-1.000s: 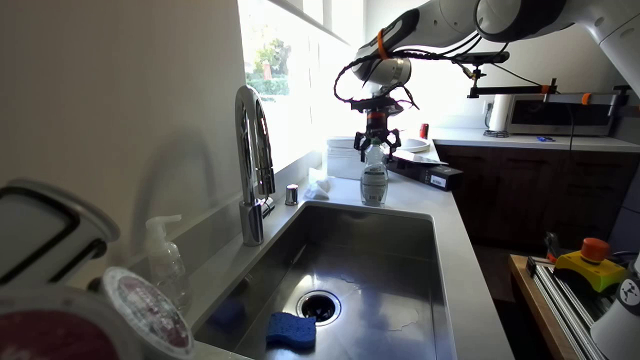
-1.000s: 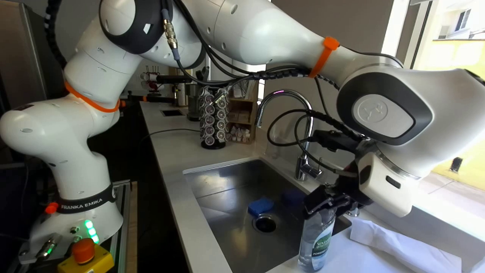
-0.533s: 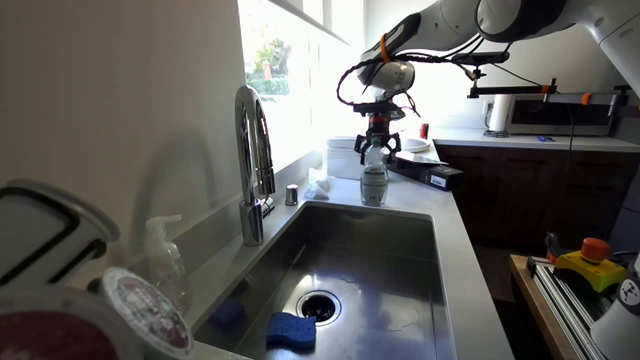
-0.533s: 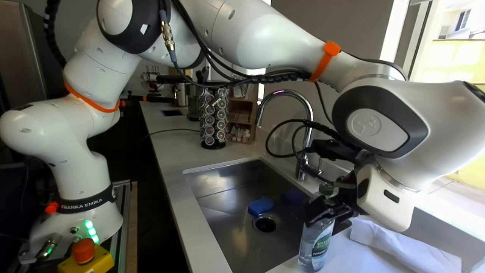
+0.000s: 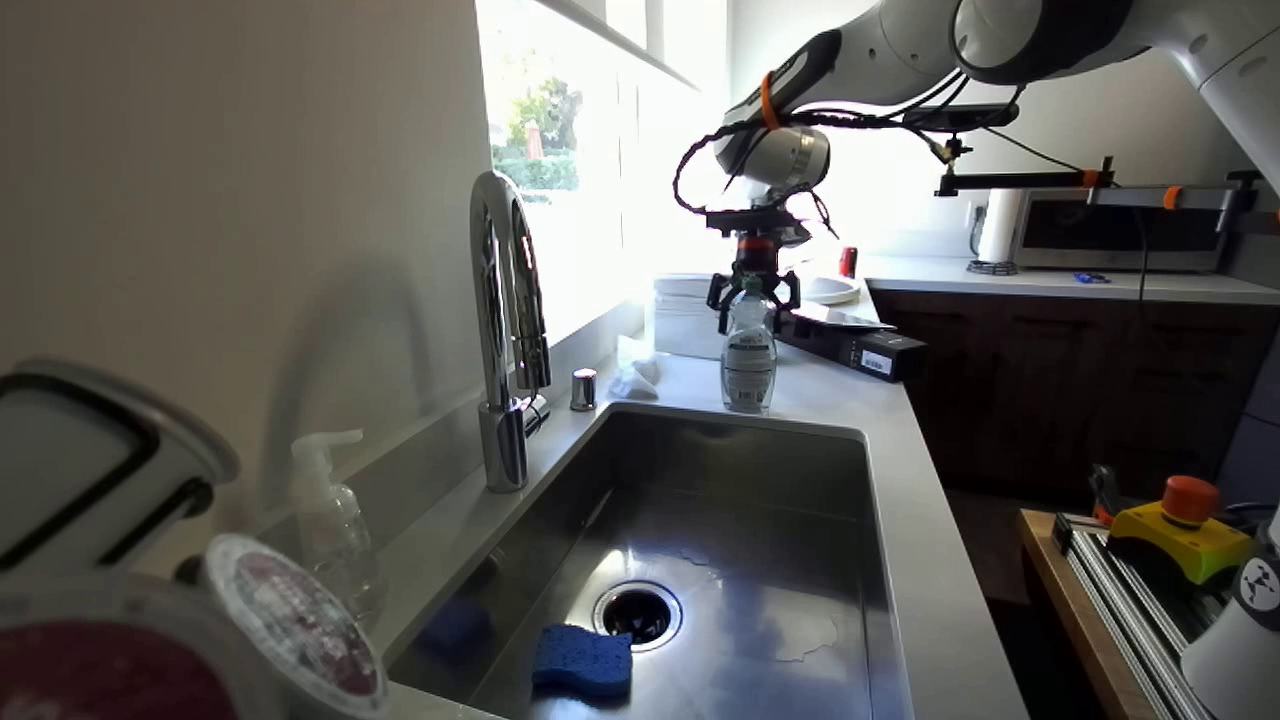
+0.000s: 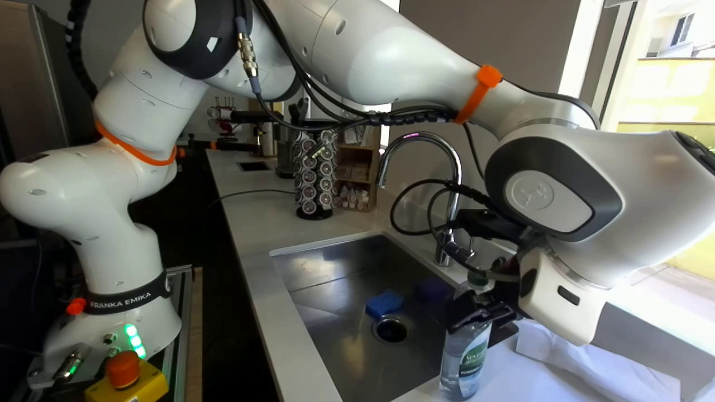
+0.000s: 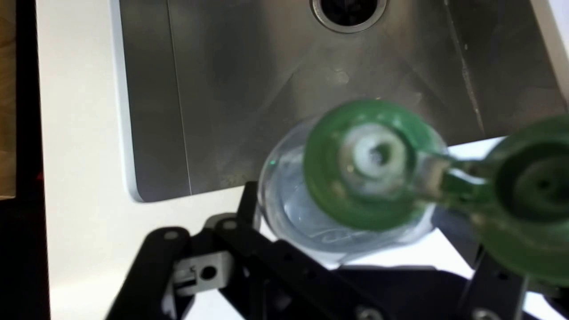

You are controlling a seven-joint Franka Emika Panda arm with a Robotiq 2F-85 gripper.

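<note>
We see the clear dish-soap bottle [image 5: 748,365] upright on the tabletop [image 5: 945,600], just beyond the end of the sink [image 5: 740,452]. The gripper [image 5: 752,316] is around its upper part, jaws spread, with the bottle between them; we cannot tell whether either side touches it. Looking down in the wrist view, we find the green cap [image 7: 371,160] open, its flipped-back lid [image 7: 533,200] covering part of the gripper there. In an exterior view the gripper hides some of the bottle's shoulder.

Near the bottle, toward the window, lies a white cloth or paper [image 6: 592,363]; behind it we see a white box [image 5: 688,318] and a black box [image 5: 860,350]. In the sink, a blue sponge [image 5: 583,662] rests just beside the drain [image 5: 638,617]. The faucet [image 5: 492,340] rises on the window side, and in an exterior view the arm's black cable [image 6: 469,191] passes in front of it.
</note>
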